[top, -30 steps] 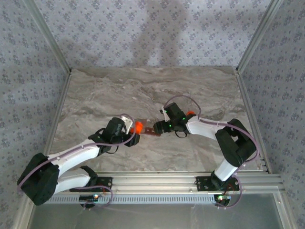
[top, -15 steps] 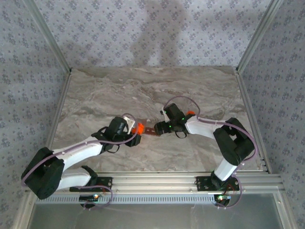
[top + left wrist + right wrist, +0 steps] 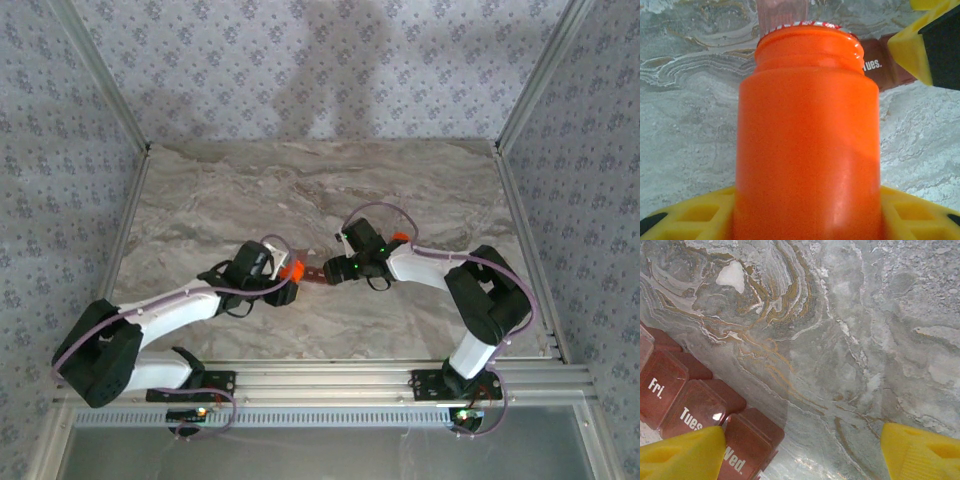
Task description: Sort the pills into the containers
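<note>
My left gripper (image 3: pixel 283 281) is shut on an orange bottle (image 3: pixel 291 271) that lies nearly level, its mouth toward the containers (image 3: pixel 314 272). In the left wrist view the orange bottle (image 3: pixel 807 140) stands between my yellow fingers (image 3: pixel 690 216), its open neck just before the red-brown containers (image 3: pixel 881 65). My right gripper (image 3: pixel 336 268) is open at the strip's right end. In the right wrist view the containers (image 3: pixel 690 405) show closed lids marked Fri., Tues. and Wed.; my right gripper (image 3: pixel 800 455) has one fingertip (image 3: pixel 682 455) over the Wed. lid and bare marble between its fingers. The pills are out of view.
A small orange object (image 3: pixel 400 238) lies on the marble table (image 3: pixel 220 190) just behind my right wrist. Metal frame posts (image 3: pixel 122 230) and patterned walls bound the table on three sides. A rail (image 3: pixel 330 380) runs along the near edge.
My left arm has stretched out and lowered, bringing the bottle slightly closer to the strip. The right gripper has barely moved.
</note>
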Action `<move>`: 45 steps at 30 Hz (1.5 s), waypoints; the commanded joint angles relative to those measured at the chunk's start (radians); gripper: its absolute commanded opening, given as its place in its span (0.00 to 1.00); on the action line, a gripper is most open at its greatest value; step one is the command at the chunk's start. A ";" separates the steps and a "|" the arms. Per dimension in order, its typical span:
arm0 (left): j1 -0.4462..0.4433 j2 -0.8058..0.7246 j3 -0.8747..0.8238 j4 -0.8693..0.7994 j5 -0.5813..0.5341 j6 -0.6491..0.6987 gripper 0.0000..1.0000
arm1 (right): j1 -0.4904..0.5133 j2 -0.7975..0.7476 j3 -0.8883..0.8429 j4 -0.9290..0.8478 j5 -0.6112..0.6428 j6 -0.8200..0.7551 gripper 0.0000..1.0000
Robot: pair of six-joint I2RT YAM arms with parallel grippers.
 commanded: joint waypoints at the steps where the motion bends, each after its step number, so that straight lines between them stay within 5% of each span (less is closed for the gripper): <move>1: -0.010 0.009 0.042 -0.043 0.010 0.011 0.00 | 0.010 0.027 0.013 -0.030 0.032 -0.020 0.82; 45: -0.018 0.095 0.158 -0.223 -0.058 0.040 0.00 | 0.018 0.039 0.017 -0.043 0.031 -0.007 0.82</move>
